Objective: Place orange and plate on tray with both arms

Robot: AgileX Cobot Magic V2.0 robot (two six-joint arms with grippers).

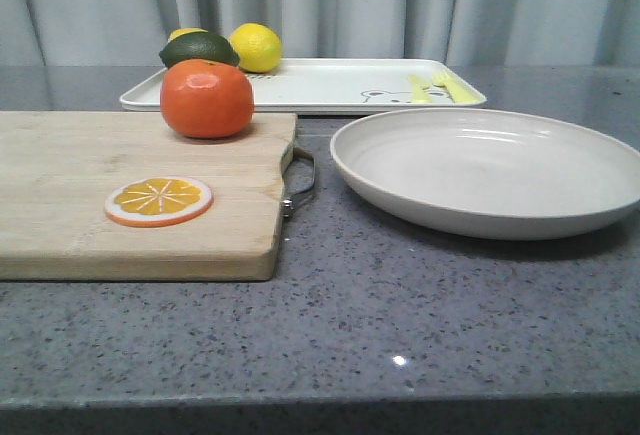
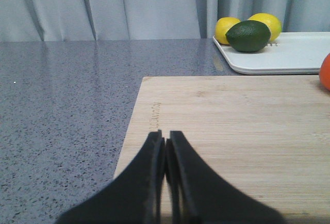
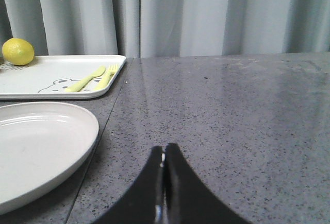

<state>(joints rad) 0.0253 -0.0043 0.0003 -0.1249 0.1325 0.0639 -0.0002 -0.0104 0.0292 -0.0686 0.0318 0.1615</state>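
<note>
Both grippers, left gripper [image 2: 165, 144] and right gripper [image 3: 164, 154], are closed empty above the speckled grey counter [image 1: 400, 325]; grey curtains [image 1: 330, 5] behind. The orange [image 1: 207, 98] sits on the cutting board [image 1: 80, 205], the plate [image 1: 490, 170] beside it, the tray [image 1: 330, 85] behind.

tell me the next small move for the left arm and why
Probably open the left gripper and reach toward the orange. Its fingers are shut over the cutting board, holding nothing, and the orange sits on that board, not yet on the tray.
</note>
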